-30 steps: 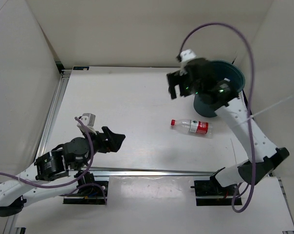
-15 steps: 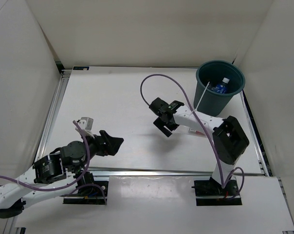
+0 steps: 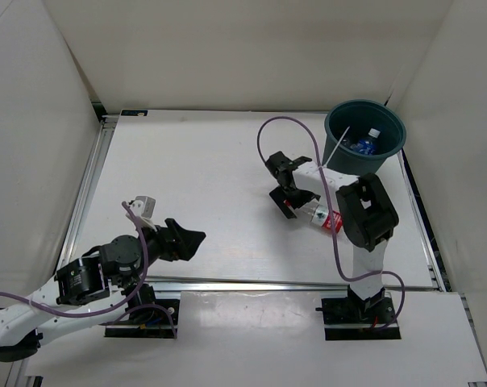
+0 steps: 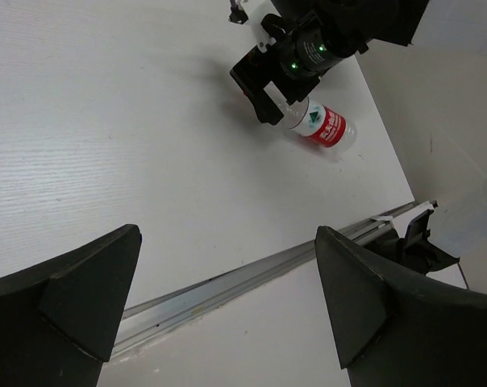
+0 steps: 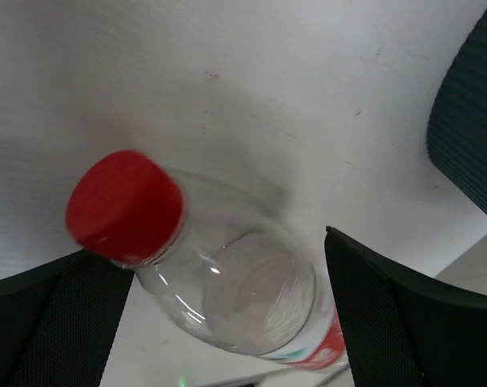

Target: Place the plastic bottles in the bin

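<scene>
While my left claw (image 3: 193, 240) hangs wide and empty at lower left of the top view, the work sits right of centre. Step in hand, as I read it: grasping the only bottle I can see on the desk (image 3: 187, 161).

The red-capped bottle (image 3: 329, 219) lies on its side, cap end pointing left, just below and left of the bin. My right claw (image 3: 282, 187) is low over that cap end, spread wide with one finger on either side, not closed on anything. The bin (image 3: 338, 164) stands at upper right, with a blue-labelled bottle (image 3: 364, 146) inside.

Next move, my call: close on the shoulder, not the cap. The body is round and slick and may roll or squirt out. Then lift, carry up-right, and release over the rim.

Views:
- **Top:** shows the bin contents and the carry path, but my arm hides the neck.
- **Left wrist:** shows the red label (image 4: 325, 127) and my right claw side-on. No bin.
- **Right wrist:** the only one showing the red cap (image 5: 124, 205) and clear shoulder between my fingers, plus a sliver of bin at the right edge. Can't tell if the pads touch plastic.
</scene>
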`<state>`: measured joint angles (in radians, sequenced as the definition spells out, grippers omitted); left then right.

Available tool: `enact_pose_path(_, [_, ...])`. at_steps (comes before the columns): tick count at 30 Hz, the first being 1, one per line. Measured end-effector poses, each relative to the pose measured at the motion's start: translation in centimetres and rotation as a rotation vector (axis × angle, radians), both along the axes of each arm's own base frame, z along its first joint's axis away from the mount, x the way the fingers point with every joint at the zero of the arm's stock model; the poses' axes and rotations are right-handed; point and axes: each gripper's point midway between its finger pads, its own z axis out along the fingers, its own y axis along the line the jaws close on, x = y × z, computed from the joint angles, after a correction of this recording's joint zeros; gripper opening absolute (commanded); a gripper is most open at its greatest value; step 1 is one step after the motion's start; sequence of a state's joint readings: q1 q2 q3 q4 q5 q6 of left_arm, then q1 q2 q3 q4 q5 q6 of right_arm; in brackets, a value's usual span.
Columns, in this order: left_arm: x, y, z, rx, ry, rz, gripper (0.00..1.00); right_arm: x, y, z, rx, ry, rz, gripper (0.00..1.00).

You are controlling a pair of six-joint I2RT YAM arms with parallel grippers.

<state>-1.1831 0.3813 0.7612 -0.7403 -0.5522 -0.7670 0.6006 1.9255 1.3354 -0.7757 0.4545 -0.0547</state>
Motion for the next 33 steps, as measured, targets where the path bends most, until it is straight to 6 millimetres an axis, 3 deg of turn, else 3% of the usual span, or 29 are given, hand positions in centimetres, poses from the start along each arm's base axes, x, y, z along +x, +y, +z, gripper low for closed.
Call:
enact_pose_path(4, [-0.2,-0.2,0.0,-0.002,0.005,-0.014,1.00,0.6,0.8,-0.3,0.023,0.010,-0.006,0.98])
enact_pose_path(7, [-0.2,-0.2,0.0,-0.002,0.005,-0.017,1.00,0.6,1.4,-0.6,0.039,0.018,-0.016,0.87])
enact_pose_path(8, [-0.2,-0.2,0.0,-0.002,0.005,-0.018,1.00,0.5,1.6,-0.6,0.044,0.023,-0.025,0.69])
enact_pose_path(9, [-0.2,-0.2,0.0,-0.002,0.005,-0.018,1.00,0.4,1.6,-0.7,0.046,0.027,-0.036,0.59])
enact_pose_path(14, [-0.3,-0.2,0.1,-0.002,0.003,-0.019,1.00,-0.7,1.7,-1.4,0.054,0.062,-0.105,0.24])
enact_pose_path(20, [-0.3,-0.1,0.7,-0.014,-0.004,-0.019,1.00,-2.5,2.2,-0.9,0.077,0.094,-0.185,0.15])
enact_pose_path(22, [-0.3,-0.1,0.9,-0.018,-0.008,-0.019,1.00,-3.0,3.0,0.8,0.083,0.082,-0.188,0.14])
enact_pose_path(24, [-0.3,0.0,1.2,-0.021,-0.011,-0.018,1.00,-2.3,4.8,4.2,0.127,0.029,-0.173,0.12])
enact_pose_path(25, [-0.2,0.0,1.3,-0.023,-0.015,-0.017,1.00,-1.1,6.3,7.2,0.169,-0.028,-0.162,0.10])
enact_pose_path(27, [-0.2,0.1,1.7,-0.024,-0.023,-0.014,1.00,2.5,10.0,14.8,0.331,-0.227,-0.134,0.05])
enact_pose_path(29, [-0.1,0.2,2.1,-0.025,-0.029,-0.011,1.00,5.1,11.2,23.5,0.476,-0.439,-0.131,0.04])
enact_pose_path(31, [0.0,0.2,2.4,-0.024,-0.034,-0.007,1.00,6.1,9.7,31.2,0.576,-0.641,-0.157,0.04])
enact_pose_path(33, [0.1,0.0,2.6,-0.018,-0.035,-0.003,1.00,6.0,5.9,36.7,0.616,-0.807,-0.210,0.04])
